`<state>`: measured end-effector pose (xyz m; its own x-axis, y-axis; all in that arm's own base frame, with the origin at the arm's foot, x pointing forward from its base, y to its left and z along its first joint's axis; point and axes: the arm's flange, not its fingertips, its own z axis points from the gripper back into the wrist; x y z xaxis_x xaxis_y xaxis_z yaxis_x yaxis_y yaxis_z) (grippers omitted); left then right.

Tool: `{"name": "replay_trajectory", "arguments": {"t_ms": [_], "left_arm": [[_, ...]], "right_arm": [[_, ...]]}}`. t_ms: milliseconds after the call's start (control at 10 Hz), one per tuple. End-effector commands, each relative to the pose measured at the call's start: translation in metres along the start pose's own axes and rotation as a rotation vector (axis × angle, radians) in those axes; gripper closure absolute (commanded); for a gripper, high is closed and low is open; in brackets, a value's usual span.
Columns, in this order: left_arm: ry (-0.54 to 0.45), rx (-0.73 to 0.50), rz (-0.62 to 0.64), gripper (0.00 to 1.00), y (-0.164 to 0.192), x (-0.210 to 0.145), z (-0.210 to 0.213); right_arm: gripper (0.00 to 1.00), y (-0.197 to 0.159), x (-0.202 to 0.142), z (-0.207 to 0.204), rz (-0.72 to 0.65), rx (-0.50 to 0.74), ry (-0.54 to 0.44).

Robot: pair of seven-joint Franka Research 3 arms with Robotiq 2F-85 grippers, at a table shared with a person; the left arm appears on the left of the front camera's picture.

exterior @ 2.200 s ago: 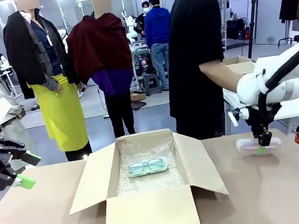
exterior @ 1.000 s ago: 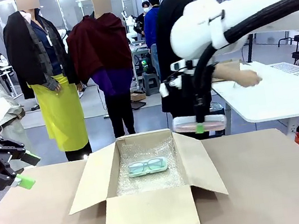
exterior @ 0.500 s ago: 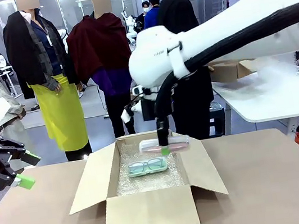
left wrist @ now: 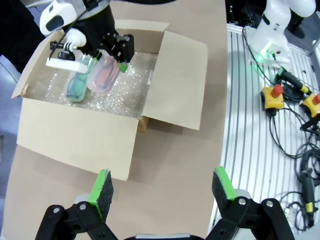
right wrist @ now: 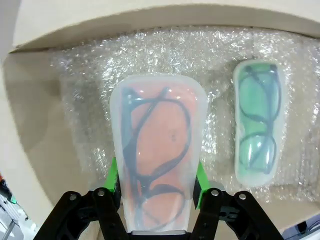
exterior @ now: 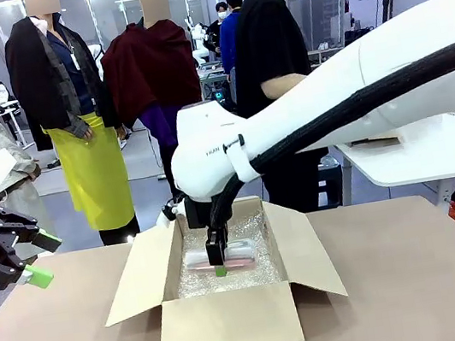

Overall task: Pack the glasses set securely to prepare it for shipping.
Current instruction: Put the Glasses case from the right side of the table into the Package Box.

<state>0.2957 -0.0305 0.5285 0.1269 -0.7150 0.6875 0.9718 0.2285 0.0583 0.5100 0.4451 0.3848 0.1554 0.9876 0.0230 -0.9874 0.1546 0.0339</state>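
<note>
On the left, your left gripper (exterior: 44, 258) hangs by the edge of the table (exterior: 418, 279). Its jaws are wide apart and hold nothing. In the middle sits the open cardboard box (exterior: 230, 321), lined with bubble wrap (right wrist: 165, 55). Your right gripper (exterior: 219, 267) reaches down into the box, squeezed tight on the pink glasses pack (right wrist: 157, 150). The mint-green glasses pack (right wrist: 256, 130) lies flat on the wrap, just beside the pink one.

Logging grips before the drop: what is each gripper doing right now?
Left gripper: open, empty.
Right gripper: shut on the pink glasses pack.
</note>
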Motion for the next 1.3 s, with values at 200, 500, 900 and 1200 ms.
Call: {"name": "replay_trajectory", "arguments": {"t_ms": [200,500,900,1200], "left_arm": [[-0.026,-0.014,-0.003,0.0,0.0,0.001,0.002],[-0.026,-0.014,-0.003,0.0,0.0,0.001,0.002],[-0.026,-0.014,-0.003,0.0,0.0,0.001,0.002],[-0.026,-0.014,-0.003,0.0,0.0,0.001,0.002]], "right_arm": [[0.5,0.003,-0.013,-0.038,0.02,-0.045,-0.029],[0.19,-0.003,-0.019,-0.048,0.027,-0.038,-0.018],[0.0,-0.004,-0.022,-0.034,0.008,-0.046,-0.027],[0.0,-0.012,-0.015,-0.041,0.001,-0.035,-0.02]]}}
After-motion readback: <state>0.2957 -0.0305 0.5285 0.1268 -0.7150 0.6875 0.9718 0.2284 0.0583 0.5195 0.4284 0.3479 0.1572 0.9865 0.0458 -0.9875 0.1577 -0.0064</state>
